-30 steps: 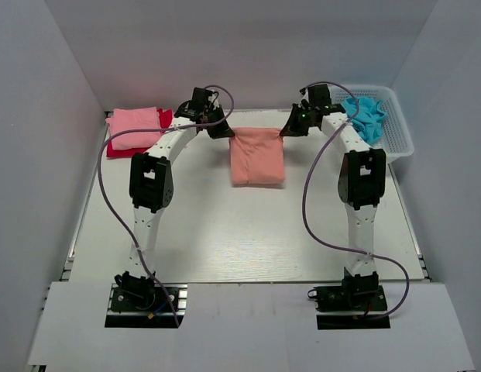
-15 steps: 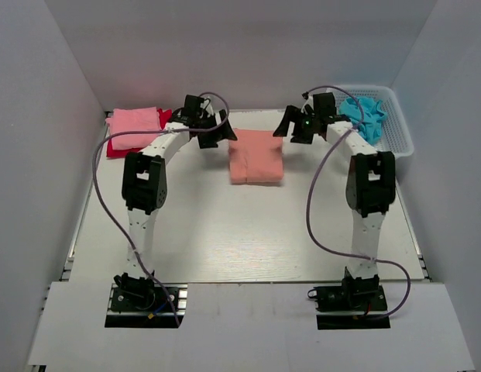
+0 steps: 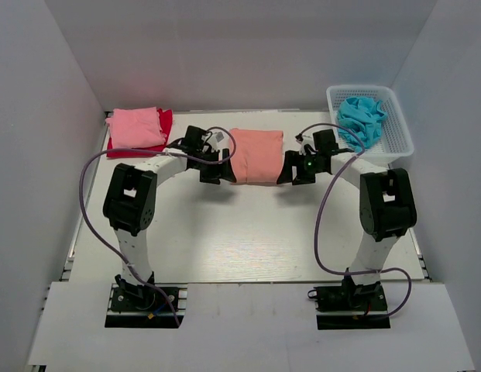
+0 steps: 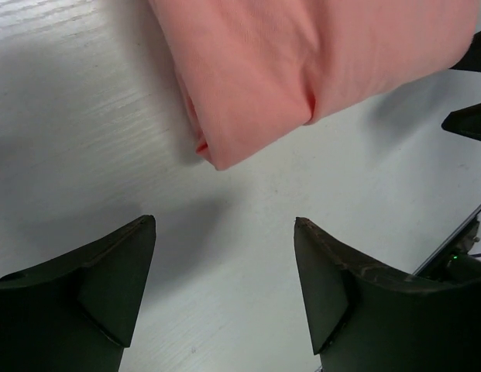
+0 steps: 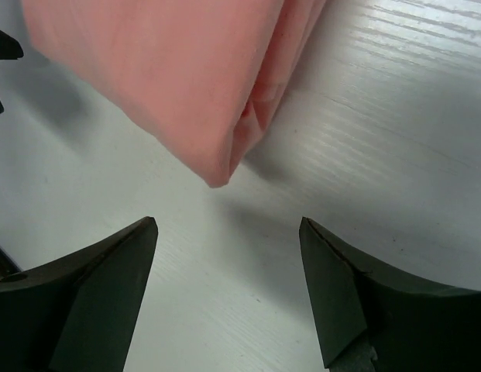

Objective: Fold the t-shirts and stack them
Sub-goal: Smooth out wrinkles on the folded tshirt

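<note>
Plain salmon-orange shirt (image 3: 255,155); light pink shirt (image 3: 135,128); red shirt (image 3: 166,122); turquoise shirt (image 3: 360,120); white lattice basket (image 3: 400,125).

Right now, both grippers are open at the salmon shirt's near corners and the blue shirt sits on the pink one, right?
No. The blue shirt lies in the basket at far right, as the top view shows; the pink shirt has only a red shirt under it. The rest holds: left gripper and right gripper are open at the near corners of the salmon shirt.
</note>
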You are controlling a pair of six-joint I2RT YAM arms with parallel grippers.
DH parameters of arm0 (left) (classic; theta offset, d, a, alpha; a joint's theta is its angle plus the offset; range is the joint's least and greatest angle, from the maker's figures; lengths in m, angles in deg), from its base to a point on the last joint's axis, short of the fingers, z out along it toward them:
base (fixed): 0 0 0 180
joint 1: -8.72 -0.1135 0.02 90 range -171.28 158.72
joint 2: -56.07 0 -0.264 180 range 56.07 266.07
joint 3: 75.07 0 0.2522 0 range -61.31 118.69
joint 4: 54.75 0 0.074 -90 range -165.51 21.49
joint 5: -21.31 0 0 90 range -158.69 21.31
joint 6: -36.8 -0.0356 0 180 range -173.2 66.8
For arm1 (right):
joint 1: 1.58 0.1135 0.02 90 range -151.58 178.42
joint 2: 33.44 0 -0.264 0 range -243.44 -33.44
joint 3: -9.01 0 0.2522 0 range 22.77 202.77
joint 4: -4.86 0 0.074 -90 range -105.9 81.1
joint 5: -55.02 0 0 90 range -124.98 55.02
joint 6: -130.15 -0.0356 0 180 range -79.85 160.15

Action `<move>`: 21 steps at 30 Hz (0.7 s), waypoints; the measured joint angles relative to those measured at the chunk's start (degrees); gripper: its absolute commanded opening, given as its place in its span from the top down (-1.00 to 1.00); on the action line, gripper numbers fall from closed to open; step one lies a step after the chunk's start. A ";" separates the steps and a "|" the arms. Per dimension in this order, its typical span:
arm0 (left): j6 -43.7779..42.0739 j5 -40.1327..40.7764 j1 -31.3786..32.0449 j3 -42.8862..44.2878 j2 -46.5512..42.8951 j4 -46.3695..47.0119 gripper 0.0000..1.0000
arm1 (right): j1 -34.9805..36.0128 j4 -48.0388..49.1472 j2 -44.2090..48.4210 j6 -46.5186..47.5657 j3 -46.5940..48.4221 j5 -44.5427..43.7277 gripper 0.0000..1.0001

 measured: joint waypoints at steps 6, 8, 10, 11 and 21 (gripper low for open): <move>-2.62 0.26 1.44 -0.35 1.60 3.72 -0.57 | 1.40 1.92 -2.89 2.49 0.61 -0.74 -0.36; -3.43 0.68 2.05 -0.28 2.05 5.16 -0.52 | 1.77 2.58 -4.61 2.71 1.73 -1.09 -0.28; -4.28 1.14 2.82 0.07 3.17 6.38 -0.47 | 2.08 3.54 -6.01 2.67 2.47 -1.51 -0.23; -4.68 1.53 3.34 0.17 3.80 7.08 -0.47 | 2.21 4.00 -6.38 2.51 2.49 -1.51 -0.20; -6.47 6.60 5.90 0.44 5.44 10.21 0.08 | 2.89 7.80 -7.61 1.55 4.04 -4.37 0.04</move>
